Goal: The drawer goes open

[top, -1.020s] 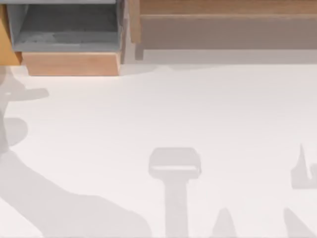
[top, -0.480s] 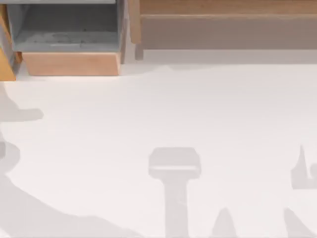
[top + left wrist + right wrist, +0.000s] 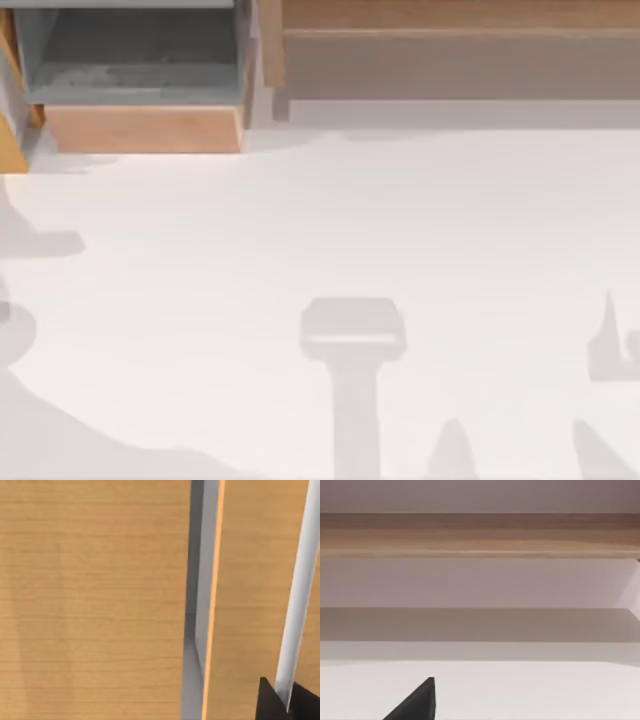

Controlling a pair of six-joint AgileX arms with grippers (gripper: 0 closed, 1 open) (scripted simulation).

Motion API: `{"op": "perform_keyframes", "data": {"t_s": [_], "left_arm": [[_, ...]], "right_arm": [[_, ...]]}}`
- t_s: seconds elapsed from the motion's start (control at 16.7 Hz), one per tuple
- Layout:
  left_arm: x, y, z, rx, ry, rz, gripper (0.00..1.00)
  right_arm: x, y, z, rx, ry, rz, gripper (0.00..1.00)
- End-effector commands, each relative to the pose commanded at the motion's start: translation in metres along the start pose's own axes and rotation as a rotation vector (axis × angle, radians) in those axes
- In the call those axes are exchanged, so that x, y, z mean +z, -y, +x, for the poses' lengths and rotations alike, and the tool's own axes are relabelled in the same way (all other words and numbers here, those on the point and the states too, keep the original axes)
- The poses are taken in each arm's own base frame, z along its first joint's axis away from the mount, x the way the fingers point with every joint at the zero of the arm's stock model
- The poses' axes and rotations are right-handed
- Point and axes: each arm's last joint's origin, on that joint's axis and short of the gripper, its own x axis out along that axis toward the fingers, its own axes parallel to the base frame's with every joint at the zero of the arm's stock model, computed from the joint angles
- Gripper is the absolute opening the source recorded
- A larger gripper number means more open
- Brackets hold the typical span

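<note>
Since half a second ago the drawer has slid further out toward our left gripper, and the arm's shadow has drawn back to the left. That claw is clamped on the pale handle, one dark fingertip on each side of the bar. Just behind the handle is the orange-brown front (its grey side wall runs away from the claw, into the cabinet). Beside it, farther off, is the wider grey-lined box. The table is white. The right gripper is parked facing the cabinet; we cannot tell its state.
</note>
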Motion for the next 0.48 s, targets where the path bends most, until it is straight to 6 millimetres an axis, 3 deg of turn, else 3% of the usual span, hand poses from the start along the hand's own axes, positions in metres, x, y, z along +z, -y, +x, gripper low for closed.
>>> {"op": "perform_keyframes", "data": {"t_s": [0.48], "left_arm": [[0.000, 0.002, -0.058, -0.005, -0.001, -0.003, 0.00]], "right_arm": [[0.000, 0.000, 0.000, 0.000, 0.000, 0.000, 1.00]]}}
